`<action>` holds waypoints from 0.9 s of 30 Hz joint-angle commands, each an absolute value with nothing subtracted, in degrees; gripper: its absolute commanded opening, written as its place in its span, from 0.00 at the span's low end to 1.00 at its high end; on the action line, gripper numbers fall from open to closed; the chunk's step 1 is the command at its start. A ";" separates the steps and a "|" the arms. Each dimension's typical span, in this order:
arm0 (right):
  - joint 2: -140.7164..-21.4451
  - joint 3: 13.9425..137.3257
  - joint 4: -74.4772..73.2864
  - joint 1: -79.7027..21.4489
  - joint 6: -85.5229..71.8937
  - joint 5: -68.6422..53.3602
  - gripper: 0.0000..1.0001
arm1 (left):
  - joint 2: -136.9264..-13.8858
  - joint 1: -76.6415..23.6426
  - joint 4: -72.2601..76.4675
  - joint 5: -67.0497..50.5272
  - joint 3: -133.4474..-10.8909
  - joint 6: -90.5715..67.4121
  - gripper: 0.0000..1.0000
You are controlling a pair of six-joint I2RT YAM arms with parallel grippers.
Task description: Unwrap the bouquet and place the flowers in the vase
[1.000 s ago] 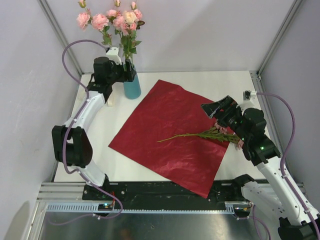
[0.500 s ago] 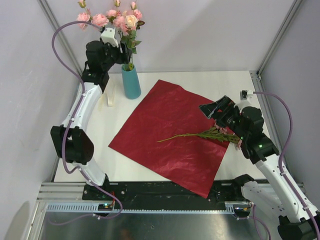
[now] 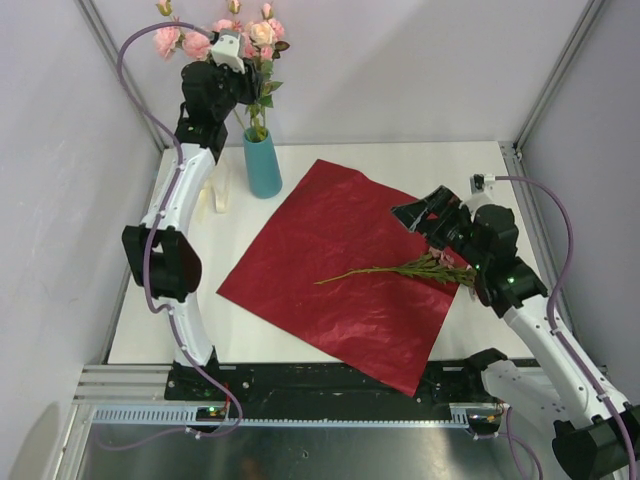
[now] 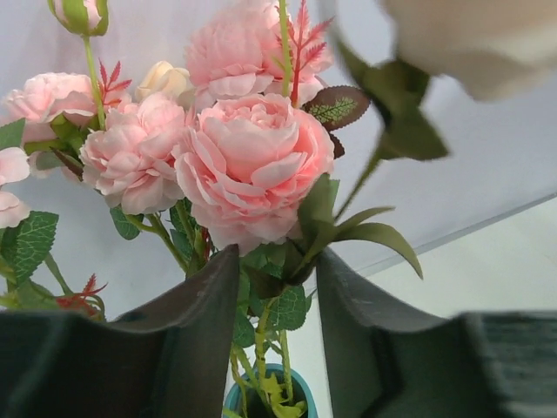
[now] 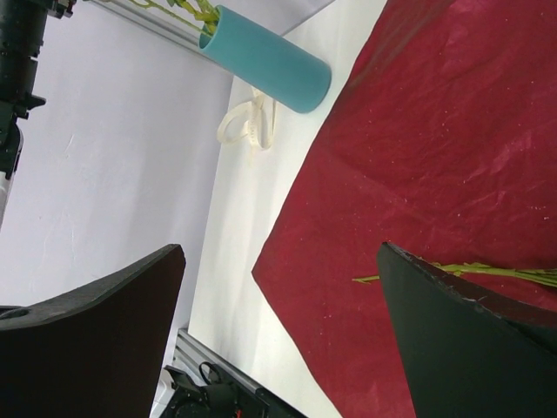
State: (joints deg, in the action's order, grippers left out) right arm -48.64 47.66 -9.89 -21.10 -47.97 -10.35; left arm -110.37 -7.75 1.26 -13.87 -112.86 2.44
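The teal vase (image 3: 263, 165) stands at the table's back left with several pink and cream flowers (image 3: 240, 40) upright in it. My left gripper (image 3: 248, 85) hangs high above the vase among the blooms. Its jaws stand part open, level with the leaves just under a big pink rose (image 4: 252, 165), and hold nothing I can see; the vase rim (image 4: 296, 376) shows far below. One flower (image 3: 400, 268) lies on the flat dark red wrapping paper (image 3: 330, 250). My right gripper (image 3: 425, 222) hovers wide open high above its bloom end, and the stem (image 5: 470, 270) shows far below by one finger.
A cream ribbon (image 3: 215, 195) lies loose on the white table left of the vase, also seen as the ribbon (image 5: 248, 126) beside the vase (image 5: 265, 70). The red paper (image 5: 435, 157) covers the table's middle. Frame posts and walls enclose the back and sides.
My left gripper rose from beside the vase up to the blooms and its jaws narrowed. My right gripper shifted slightly back and left, still wide open.
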 commanded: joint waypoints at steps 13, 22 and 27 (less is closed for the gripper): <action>-51.58 47.81 -6.20 -20.76 -46.81 -12.88 0.98 | -108.94 -8.00 4.26 -12.86 -109.66 4.79 0.00; -51.10 47.81 -7.12 -20.81 -46.27 -12.86 0.98 | -108.28 -7.91 4.30 -13.54 -104.33 4.86 0.00; -51.09 47.80 -7.56 -20.83 -46.54 -12.65 0.98 | -107.58 -7.92 4.31 -13.59 -101.99 4.36 0.00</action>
